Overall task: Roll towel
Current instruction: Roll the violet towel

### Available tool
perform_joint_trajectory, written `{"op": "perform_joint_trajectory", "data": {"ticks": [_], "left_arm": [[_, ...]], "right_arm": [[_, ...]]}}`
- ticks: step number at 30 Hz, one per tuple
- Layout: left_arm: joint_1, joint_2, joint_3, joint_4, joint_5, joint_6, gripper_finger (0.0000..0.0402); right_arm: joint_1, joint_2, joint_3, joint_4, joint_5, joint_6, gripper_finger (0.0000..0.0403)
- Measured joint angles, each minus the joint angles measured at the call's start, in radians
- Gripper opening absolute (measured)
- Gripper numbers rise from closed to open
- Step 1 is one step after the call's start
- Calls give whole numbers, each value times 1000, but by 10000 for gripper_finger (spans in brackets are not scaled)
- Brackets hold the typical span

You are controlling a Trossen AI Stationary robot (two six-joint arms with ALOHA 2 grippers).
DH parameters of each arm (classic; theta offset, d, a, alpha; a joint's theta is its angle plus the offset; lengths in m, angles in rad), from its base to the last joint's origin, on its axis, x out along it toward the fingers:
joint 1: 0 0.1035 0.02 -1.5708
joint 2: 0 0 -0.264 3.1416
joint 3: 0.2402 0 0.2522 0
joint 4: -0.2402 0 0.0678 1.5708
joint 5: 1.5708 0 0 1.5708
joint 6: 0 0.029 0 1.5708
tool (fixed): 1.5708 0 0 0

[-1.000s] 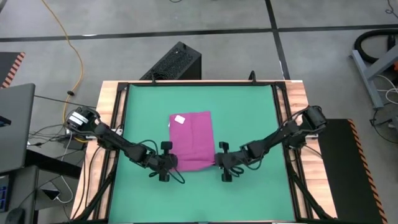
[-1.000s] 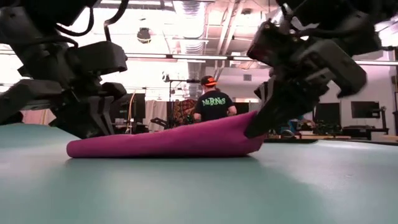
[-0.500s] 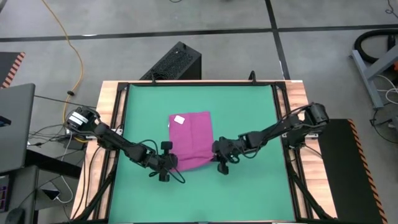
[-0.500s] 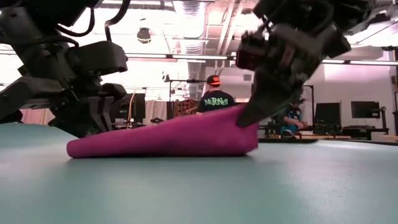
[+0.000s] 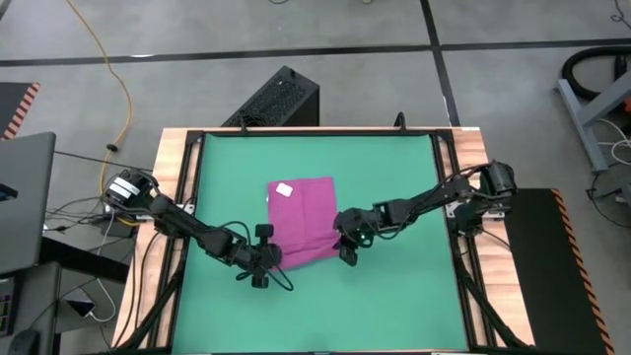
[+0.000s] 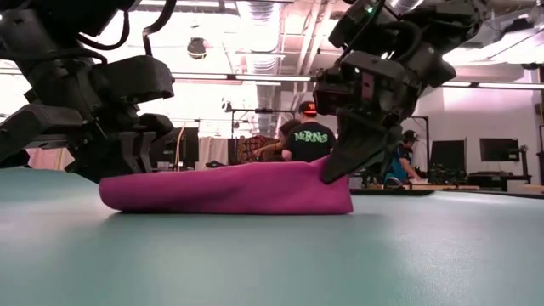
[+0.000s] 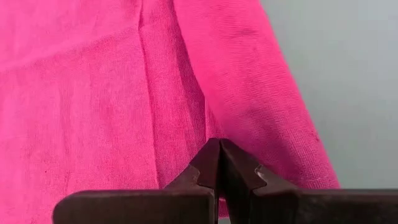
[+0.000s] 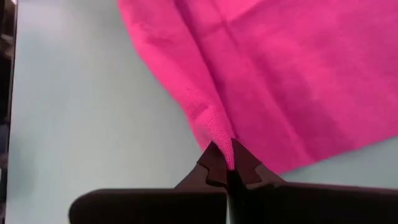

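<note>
The towel [image 5: 305, 219] lies near the middle of the green mat [image 5: 394, 177] that covers the surface, a little toward the far edge, with its small white tag [image 5: 285, 189] at the far left corner of the cloth. The left gripper [image 5: 273, 256] sits at the towel's near left corner, low on the mat, its fingers [image 7: 208, 163] closed together with the pink cloth directly under and ahead of their tips. The right gripper [image 5: 340, 240] is at the towel's near right corner, and its fingers [image 8: 214, 163] are clamped on a pinch of the towel's edge, which rises into a small peak between them. In the low view the towel [image 6: 229, 187] rests as a long, low mound on the mat, the right gripper [image 6: 333, 170] biting into its upper corner at one end while the left gripper [image 6: 119, 157] stands behind the other end. Beyond the surface, a person in a dark shirt [image 6: 308, 140] with green lettering stands in the room, turned away.
</note>
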Motion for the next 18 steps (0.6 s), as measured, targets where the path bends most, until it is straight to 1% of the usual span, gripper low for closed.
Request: {"op": "perform_joint_trajectory", "data": {"ticks": [6, 10, 14, 18], "left_arm": [[0, 0, 0, 1, 1, 0, 0], [0, 0, 0, 1, 3, 0, 0], [0, 0, 0, -1, 5, 0, 0], [0, -3, 0, -5, 8, -13, 0]], "right_arm": [[-19, 1, 0, -1, -1, 0, 4], [-19, 35, 0, 1, -1, -1, 4], [-19, 87, 3, 40, -18, -3, 4], [-18, 109, 6, 47, -23, 0, 4]]}}
